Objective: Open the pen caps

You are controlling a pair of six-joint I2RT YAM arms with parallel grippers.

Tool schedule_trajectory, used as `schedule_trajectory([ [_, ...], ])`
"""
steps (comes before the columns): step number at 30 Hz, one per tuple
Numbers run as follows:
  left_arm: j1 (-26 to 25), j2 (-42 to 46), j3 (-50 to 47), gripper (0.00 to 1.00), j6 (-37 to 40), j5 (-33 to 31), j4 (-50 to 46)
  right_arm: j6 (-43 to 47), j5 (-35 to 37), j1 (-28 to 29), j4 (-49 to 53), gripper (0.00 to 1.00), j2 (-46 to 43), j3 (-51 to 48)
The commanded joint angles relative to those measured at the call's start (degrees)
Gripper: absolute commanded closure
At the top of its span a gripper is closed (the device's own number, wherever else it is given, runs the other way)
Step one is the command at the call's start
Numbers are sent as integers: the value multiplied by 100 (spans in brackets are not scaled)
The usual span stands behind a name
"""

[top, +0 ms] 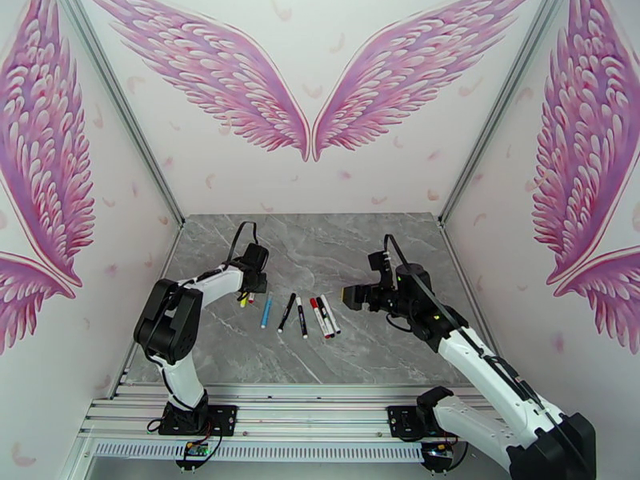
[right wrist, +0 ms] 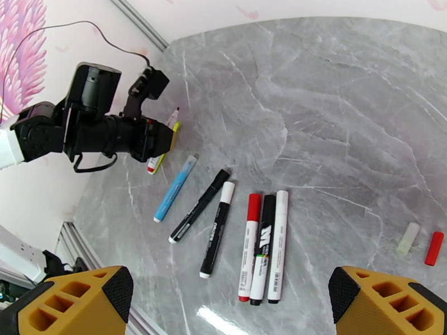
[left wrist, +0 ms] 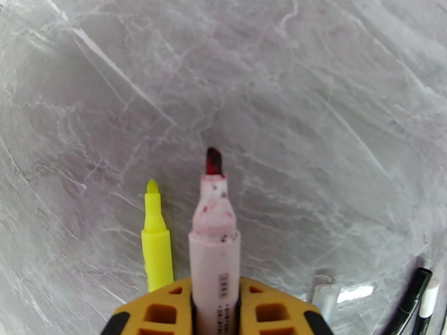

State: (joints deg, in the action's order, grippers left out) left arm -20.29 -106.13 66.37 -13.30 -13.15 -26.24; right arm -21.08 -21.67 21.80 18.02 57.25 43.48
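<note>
The left claw (left wrist: 215, 311) is squeezed shut on a white pen (left wrist: 215, 247). In the left wrist view the pen sticks out toward 12 o'clock, and its dark red tip is bare. The back of the pen is hidden between the yellow fingers (left wrist: 162, 316). Just beside it, at 9 o'clock, a yellow pen (left wrist: 155, 241) lies on the grey table (left wrist: 313, 107) with its tip bare too. Its back end slips under the claw. Down at 4 o'clock a pale thing (left wrist: 326, 297) peeks in, too blurry for me to say what it is. A black pen (left wrist: 410, 297) and a white cap (left wrist: 429, 290) are cut off by the picture's edge.

The right claw (right wrist: 228, 294) is wide open and holds nothing. The bottom edge cuts off its two fingers. Below it the other pens lie in a loose row. A blue pen (right wrist: 175, 188) is at the 9 o'clock end, and I can't tell if its cap is on. Next come the black pen and a second black one wearing the white cap. Then three pens lie side by side, touching: one with a red cap (right wrist: 254, 201), one with a black cap (right wrist: 269, 203), and an all-white one (right wrist: 277, 247). The print on them is too small to read.

Far off at 3 o'clock, well apart from the pens, two loose caps lie near each other: a pale cap (right wrist: 408, 238) and a loose red cap (right wrist: 434, 248).
</note>
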Motion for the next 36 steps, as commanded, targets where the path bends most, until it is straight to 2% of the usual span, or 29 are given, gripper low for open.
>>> schedule_trajectory([
  [1,12,-135,236,93,-31,-168,-144,-141,-57,70,-214,1,-32,-147],
  [13,-27,-365,315,86,-147,-311,-213,-274,77,175,-361,1,119,-187],
  [22,-88,-264,332,70,-191,-388,-308,-239,108,219,-282,1,93,-174],
  [30,-190,95,270,69,-342,-380,-486,-212,119,279,-222,1,8,-177],
  [36,-379,743,-17,69,-562,113,-732,-179,159,342,-178,1,-86,-269],
])
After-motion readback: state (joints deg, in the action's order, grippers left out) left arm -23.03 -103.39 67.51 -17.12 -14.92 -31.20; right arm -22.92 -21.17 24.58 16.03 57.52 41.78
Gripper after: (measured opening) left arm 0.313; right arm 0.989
